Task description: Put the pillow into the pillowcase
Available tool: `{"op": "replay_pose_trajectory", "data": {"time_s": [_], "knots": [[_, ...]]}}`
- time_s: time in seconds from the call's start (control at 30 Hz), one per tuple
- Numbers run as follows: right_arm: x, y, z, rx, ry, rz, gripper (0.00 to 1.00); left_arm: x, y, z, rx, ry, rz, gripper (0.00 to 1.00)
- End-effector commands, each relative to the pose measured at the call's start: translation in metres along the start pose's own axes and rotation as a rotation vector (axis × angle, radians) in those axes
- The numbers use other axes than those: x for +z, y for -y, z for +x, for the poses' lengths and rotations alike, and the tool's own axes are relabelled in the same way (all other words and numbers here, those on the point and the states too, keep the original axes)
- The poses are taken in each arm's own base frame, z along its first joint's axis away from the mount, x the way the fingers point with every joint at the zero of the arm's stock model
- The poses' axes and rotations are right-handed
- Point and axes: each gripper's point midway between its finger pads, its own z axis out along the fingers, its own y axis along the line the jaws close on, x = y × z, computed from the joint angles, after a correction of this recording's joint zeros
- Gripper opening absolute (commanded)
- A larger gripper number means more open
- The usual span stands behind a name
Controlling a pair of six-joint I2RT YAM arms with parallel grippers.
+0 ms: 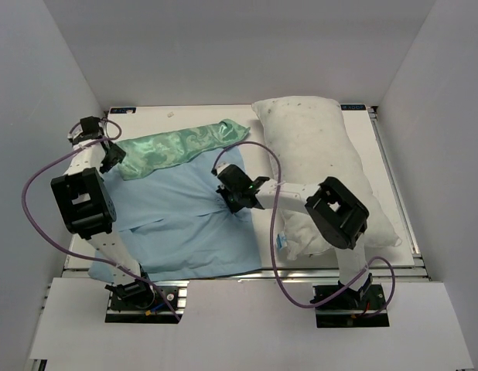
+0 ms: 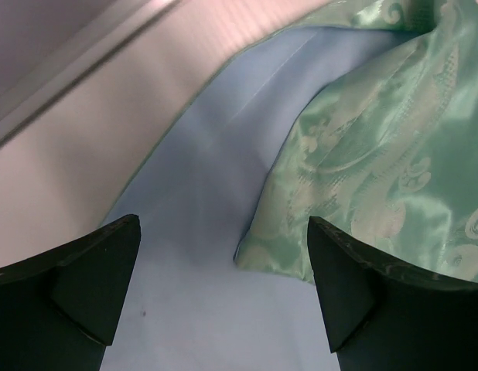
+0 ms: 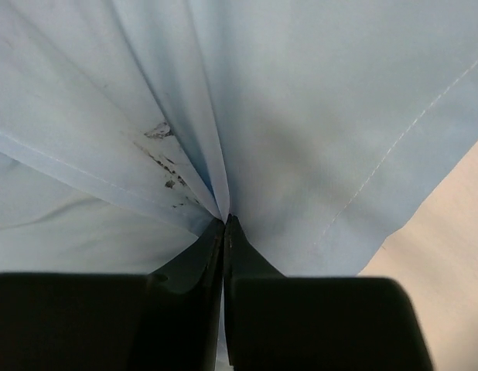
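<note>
The pillowcase lies spread over the left half of the table, plain light blue side up, with its sea-green patterned part bunched along the far edge. The white speckled pillow lies lengthwise on the right, its small blue tag at the near left corner. My right gripper is shut on a pinched fold of the light blue cloth near the pillowcase's right edge. My left gripper is open above the pillowcase's far left part, where green fabric meets blue.
White enclosure walls stand close on the left, right and back. A metal rail runs along the table's right edge. Purple cables loop from both arms. Bare table shows just right of the pillowcase edge.
</note>
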Motion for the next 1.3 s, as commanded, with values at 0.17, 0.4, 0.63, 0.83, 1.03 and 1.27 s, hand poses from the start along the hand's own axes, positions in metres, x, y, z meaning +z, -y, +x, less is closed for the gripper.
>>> {"op": "replay_pose_trajectory", "data": {"time_s": [0.17, 0.4, 0.63, 0.83, 1.03, 1.27], "knots": [[-0.015, 0.033, 0.068, 0.079, -0.229, 0.02, 0.04, -0.01, 0.047, 0.043, 0.116, -0.13, 0.32, 0.94], [-0.017, 0.032, 0.091, 0.087, -0.28, 0.013, 0.04, -0.024, 0.059, 0.073, 0.19, -0.137, 0.328, 0.93], [-0.02, 0.031, 0.101, 0.097, -0.302, 0.006, 0.04, -0.037, 0.072, 0.06, 0.204, -0.096, 0.333, 0.93], [-0.023, 0.033, 0.11, 0.092, -0.327, 0.013, 0.04, -0.046, 0.061, 0.041, 0.187, -0.044, 0.249, 0.94], [-0.026, 0.036, 0.121, 0.088, -0.36, 0.026, 0.04, -0.053, 0.065, 0.03, 0.219, -0.04, 0.241, 0.97], [-0.027, 0.038, 0.128, 0.087, -0.39, 0.034, 0.04, -0.084, 0.152, 0.101, 0.906, 0.031, 0.526, 0.98]]}}
